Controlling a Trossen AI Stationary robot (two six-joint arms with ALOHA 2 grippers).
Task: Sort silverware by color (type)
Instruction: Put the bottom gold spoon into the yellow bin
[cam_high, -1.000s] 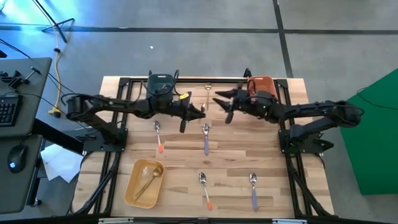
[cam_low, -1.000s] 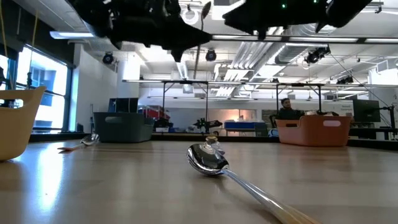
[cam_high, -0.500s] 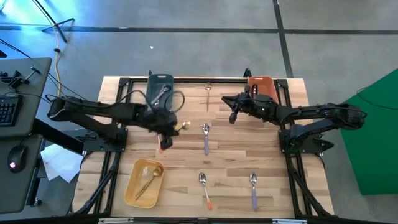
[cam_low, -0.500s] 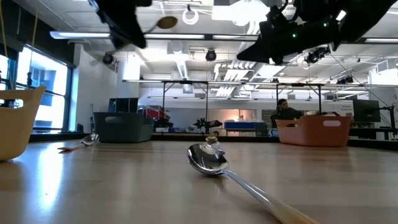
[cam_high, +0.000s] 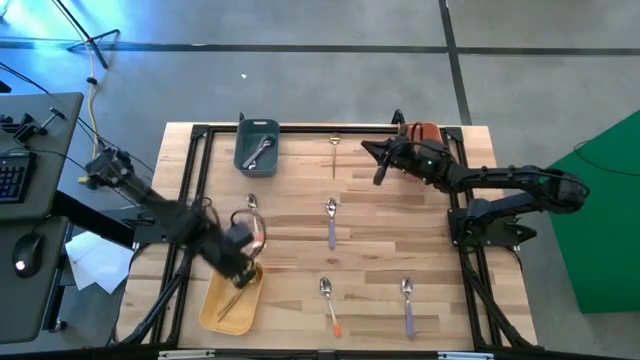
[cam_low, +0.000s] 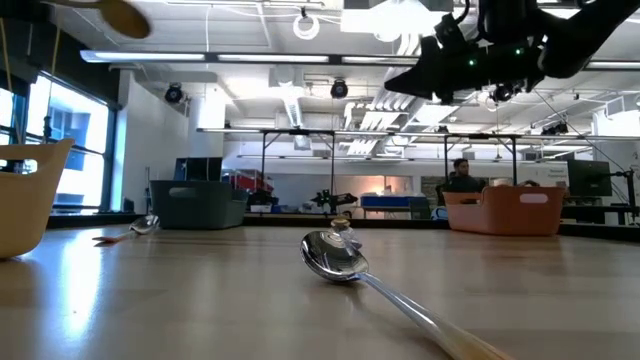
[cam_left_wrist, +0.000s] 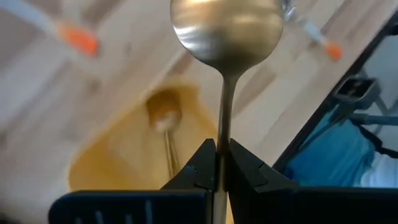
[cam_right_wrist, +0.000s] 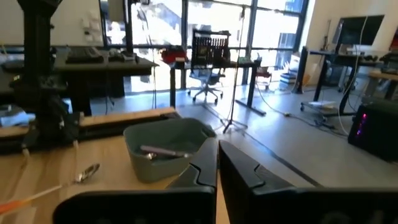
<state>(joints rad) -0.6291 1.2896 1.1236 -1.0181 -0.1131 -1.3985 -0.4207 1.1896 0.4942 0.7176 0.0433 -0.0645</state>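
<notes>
Over the near-left part of the table, in the high view, the left gripper hung just above the yellow bin, which already held one gold spoon. The right gripper waited near the far edge, beside the orange bin. A grey bin at the far side held a piece of silverware. Loose on the wood lay a gold piece at the far edge, a purple-handled spoon near the middle, an orange-handled spoon and another purple-handled spoon toward the near edge, and one more spoon head just beyond the left gripper.

In the low view, a silver spoon lay close to the camera, bowl up. The yellow bin's wall showed at the left edge, the grey bin farther back, the orange bin on the right, and the right arm hung overhead.

In the left wrist view, the left gripper's jaws were clamped on the stem of a gold spoon, its bowl standing clear above the yellow bin.

In the right wrist view, the right gripper's jaws were pressed together on nothing, facing the grey bin.
</notes>
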